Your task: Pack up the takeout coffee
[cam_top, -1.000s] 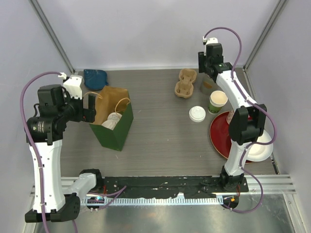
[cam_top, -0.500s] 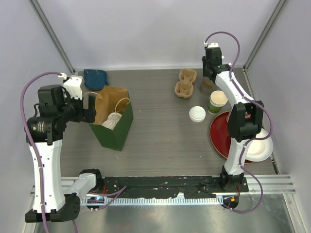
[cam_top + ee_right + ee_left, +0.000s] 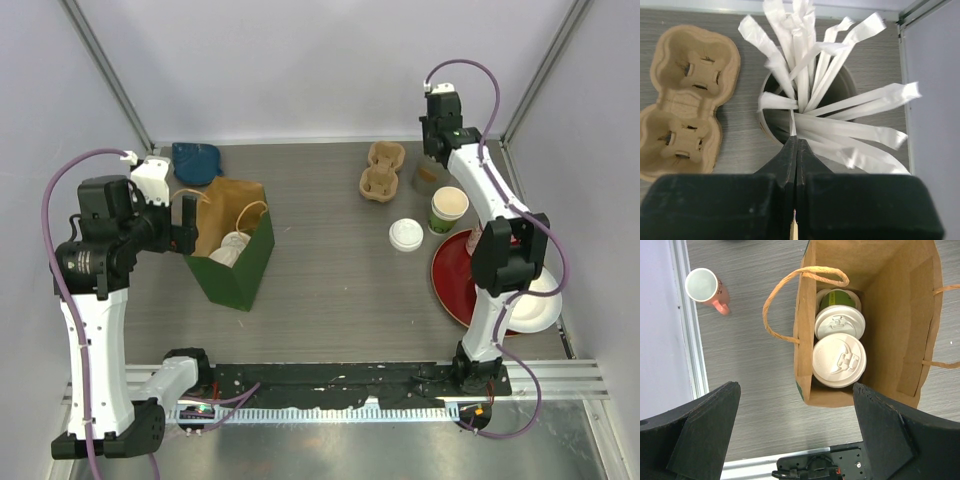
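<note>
I've got the counter with the paper bag standing open on it. Both lidded takeout coffees sit touching inside the bag. My left fingers are spread wide over the bag, clear of the coffees. Well apart from the bag, my right fingers are pressed together, pinching a wrapped straw.

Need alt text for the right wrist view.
The right gripper, shut, appears to pinch one of many white paper-wrapped straws standing in a grey cup. A brown cardboard cup carrier lies beside the cup on the grey table.
</note>
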### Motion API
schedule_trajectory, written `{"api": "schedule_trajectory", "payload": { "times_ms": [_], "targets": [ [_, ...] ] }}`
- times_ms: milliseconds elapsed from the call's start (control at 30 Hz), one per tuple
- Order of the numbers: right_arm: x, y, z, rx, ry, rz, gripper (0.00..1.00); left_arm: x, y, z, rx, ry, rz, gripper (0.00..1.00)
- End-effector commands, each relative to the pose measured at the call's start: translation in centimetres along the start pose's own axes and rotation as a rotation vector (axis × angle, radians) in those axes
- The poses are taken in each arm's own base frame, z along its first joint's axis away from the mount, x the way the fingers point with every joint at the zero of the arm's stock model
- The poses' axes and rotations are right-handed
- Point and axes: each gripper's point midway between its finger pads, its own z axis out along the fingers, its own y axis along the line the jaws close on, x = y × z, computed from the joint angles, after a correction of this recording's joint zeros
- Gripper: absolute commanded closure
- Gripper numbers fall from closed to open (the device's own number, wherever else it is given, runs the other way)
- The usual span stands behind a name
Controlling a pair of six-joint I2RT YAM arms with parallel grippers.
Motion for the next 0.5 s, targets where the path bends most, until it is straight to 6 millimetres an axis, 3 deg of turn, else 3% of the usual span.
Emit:
{"api": "schedule_trajectory", "payload": {
  "times_ms": [0,233,467],
  "targets": [
    [-8.4,-4.4,-9.1,0.037,-0.222,0.073,0.99,-0.5,-0.4,-0.3,0.023,-0.035,0.023,0.0],
    [-9.9,-6.1,-14.7,0.019,-0.256,0.078,0.99,-0.6,-0.6,-0.5,0.03,-0.047,0.028,0.0],
    [-11.4,-6.4,-15.9,0.011,-0.297,0.061,0.99,-0.5,-0.6,-0.7,0.031,-0.052,0.036,0.0]
  ]
}}
